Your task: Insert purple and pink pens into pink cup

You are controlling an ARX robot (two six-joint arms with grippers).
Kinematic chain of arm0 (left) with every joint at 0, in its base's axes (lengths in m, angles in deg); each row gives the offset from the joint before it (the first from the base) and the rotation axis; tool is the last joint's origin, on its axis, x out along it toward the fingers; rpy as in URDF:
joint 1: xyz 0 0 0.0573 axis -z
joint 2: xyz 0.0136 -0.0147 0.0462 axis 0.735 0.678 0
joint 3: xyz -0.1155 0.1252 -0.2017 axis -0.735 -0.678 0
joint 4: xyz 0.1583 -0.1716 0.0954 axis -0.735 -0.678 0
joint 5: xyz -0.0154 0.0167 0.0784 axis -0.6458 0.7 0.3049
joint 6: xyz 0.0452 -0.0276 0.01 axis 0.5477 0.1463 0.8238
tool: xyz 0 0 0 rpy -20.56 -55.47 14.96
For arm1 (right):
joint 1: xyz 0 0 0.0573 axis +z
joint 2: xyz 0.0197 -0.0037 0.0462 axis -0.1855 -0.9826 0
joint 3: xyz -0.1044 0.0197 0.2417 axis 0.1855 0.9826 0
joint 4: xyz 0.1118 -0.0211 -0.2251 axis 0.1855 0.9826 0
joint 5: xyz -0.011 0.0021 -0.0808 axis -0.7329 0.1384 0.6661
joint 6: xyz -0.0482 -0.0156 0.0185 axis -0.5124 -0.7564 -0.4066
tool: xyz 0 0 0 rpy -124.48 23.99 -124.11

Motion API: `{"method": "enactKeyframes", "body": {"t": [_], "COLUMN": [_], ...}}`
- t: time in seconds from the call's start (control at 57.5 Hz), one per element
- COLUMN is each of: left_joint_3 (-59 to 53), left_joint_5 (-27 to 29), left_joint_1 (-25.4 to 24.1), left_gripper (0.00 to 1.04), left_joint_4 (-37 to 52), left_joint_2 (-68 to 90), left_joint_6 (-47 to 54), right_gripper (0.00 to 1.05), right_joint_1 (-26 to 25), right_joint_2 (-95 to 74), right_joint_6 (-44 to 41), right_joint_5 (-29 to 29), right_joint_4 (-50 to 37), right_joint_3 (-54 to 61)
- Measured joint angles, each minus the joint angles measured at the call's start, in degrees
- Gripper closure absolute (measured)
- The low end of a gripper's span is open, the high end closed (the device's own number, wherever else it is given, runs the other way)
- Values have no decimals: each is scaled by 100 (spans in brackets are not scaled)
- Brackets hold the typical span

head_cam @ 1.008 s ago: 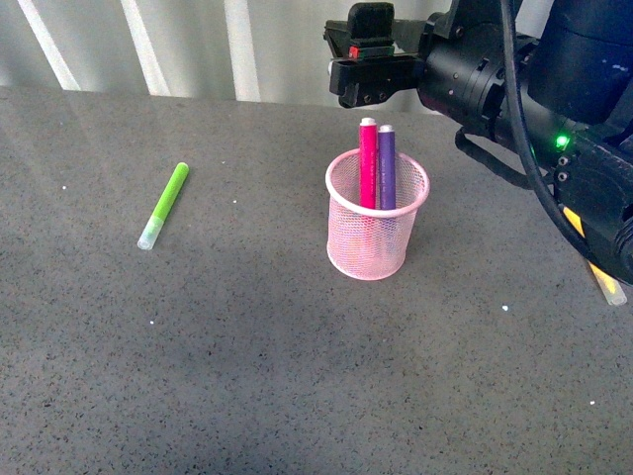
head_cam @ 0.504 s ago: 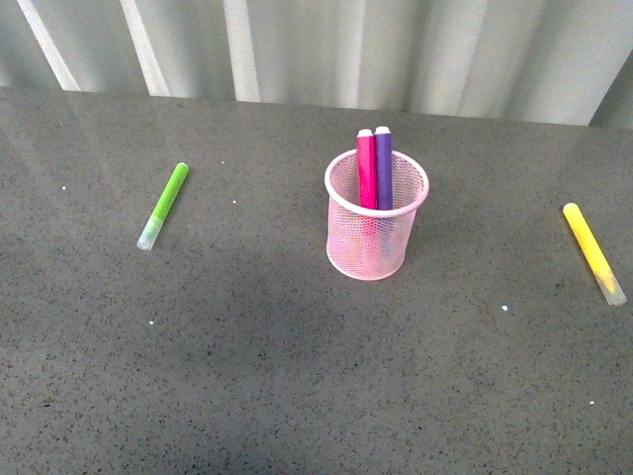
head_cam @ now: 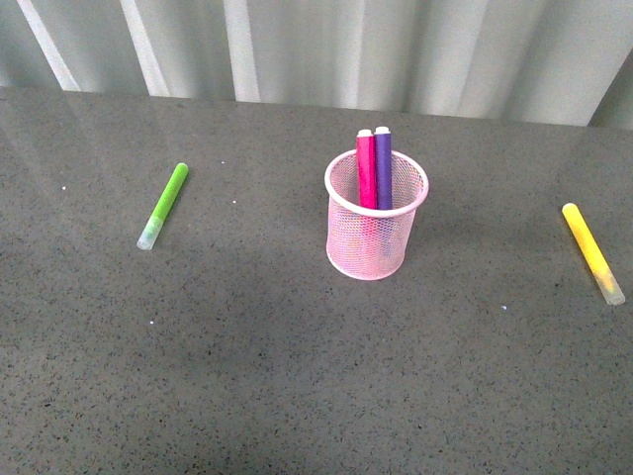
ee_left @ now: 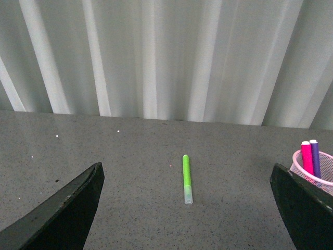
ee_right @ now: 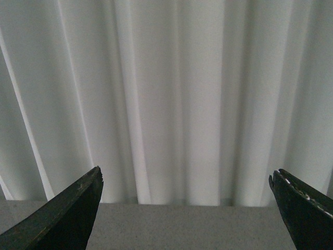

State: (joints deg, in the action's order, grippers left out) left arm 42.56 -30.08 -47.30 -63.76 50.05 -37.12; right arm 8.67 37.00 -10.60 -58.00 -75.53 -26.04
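The pink cup (head_cam: 376, 223) stands upright at the middle of the grey table. The magenta-pink pen (head_cam: 366, 168) and the purple pen (head_cam: 383, 166) stand side by side inside it, tops above the rim. Neither arm shows in the front view. My left gripper (ee_left: 186, 208) is open and empty, high over the table, facing the curtain; the cup (ee_left: 315, 174) with both pens sits at the edge of its view. My right gripper (ee_right: 187, 208) is open and empty, facing the curtain with only bare table edge below.
A lime-green marker (head_cam: 163, 205) lies on the table left of the cup, also seen in the left wrist view (ee_left: 186, 178). A yellow marker (head_cam: 592, 252) lies at the right. A white pleated curtain (head_cam: 326, 49) hangs behind the table's far edge.
One second ago my right arm hung above and right of the cup. It has withdrawn out of the front view, uncovering the yellow marker. The pens have shifted slightly in the cup; the cup has not moved.
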Motion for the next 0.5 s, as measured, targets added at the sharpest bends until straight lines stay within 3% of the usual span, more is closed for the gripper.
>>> {"method": "enactKeyframes", "body": {"t": [0.087, 0.452, 0.504], "left_joint_3": [0, 0, 0], "left_joint_5": [0, 0, 0], "left_joint_1": [0, 0, 0], "left_gripper": [7, 7, 7], "left_joint_4": [0, 0, 0], "left_joint_2": [0, 0, 0], "left_joint_6": [0, 0, 0], "right_gripper": [31, 97, 101], "right_joint_1": [164, 186, 186], "right_joint_2": [413, 1099, 1154], "right_joint_6": [-92, -151, -173], "right_joint_5": [59, 101, 103], "right_joint_4": [686, 807, 835], "right_joint_3": [280, 966, 1019]}}
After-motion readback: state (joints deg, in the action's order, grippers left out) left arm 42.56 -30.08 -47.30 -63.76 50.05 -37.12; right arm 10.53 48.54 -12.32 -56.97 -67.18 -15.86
